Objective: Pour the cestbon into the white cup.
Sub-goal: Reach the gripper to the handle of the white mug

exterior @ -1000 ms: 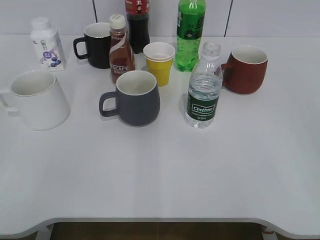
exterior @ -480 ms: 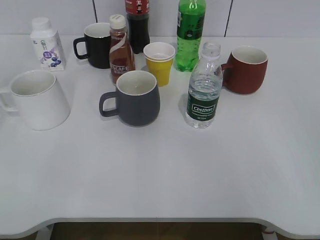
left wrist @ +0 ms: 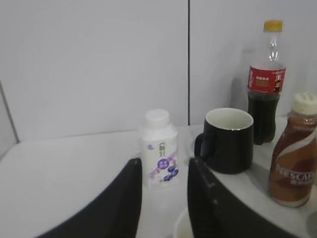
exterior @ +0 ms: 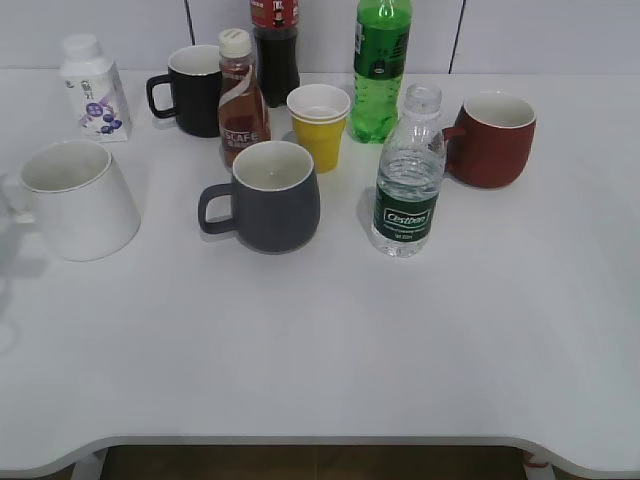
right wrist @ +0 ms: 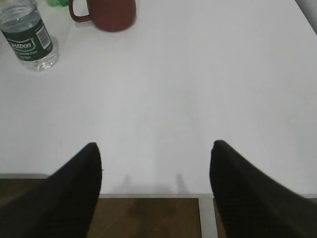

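Uncapped cestbon [exterior: 408, 175] mostly full of water, upright mid-desk [exterior: 330, 330] beside red mug [exterior: 492, 138], white cup [exterior: 77, 198] empty at left edge, handle cut off, left fingers [left wrist: 131, 198] apart, right fingers [right wrist: 86, 171] apart, holding nothing

I seem to work in a lab or test room. Plain white wall panels [left wrist: 94, 64] with dark seams back a bare white counter [exterior: 330, 340]. On it stands an odd mix of mugs [exterior: 270, 195] and bottles [exterior: 380, 65].
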Tool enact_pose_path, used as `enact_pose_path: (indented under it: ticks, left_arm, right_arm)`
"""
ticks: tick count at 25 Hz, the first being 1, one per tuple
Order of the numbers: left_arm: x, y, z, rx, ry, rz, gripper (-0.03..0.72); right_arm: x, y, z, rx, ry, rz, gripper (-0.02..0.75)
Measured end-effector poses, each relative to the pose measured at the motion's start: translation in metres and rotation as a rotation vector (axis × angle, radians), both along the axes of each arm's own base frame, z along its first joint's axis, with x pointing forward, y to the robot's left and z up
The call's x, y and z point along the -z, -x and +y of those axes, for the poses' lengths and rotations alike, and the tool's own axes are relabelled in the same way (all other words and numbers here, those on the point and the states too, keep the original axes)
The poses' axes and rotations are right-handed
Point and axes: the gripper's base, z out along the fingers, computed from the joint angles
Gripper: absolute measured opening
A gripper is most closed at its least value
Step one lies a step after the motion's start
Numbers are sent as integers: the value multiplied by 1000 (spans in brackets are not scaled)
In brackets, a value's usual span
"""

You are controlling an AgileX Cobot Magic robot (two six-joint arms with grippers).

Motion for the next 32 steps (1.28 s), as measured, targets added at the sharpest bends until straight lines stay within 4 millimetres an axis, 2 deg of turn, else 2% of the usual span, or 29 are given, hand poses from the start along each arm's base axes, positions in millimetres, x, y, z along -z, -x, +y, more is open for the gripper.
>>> enact_pose_path:
  ticks: [3,6,9,12,16,25,32]
  left_arm:
    - [14,-19,-3,16,21,-18,243]
    - [36,-29,-1,5,27,57,242]
    - [62,-22,4,-17,31,135,244]
    - [78,-9,9,-43,12,162,244]
    - [88,-10,11,-51,-48,174,244]
    - [122,-28,10,-45,-37,222,253]
    - [125,-46,10,-44,-36,207,258]
  right_arm:
    - [0,0,0,0,0,0,512]
    - [0,0,0,0,-2,0,512]
    - [0,0,0,0,-3,0,512]
    - [0,0,0,0,-3,0,512]
    - [0,0,0,0,-4,0,512]
    - [0,0,0,1,-6,0,507]
    - [0,0,0,1,-6,0,501]
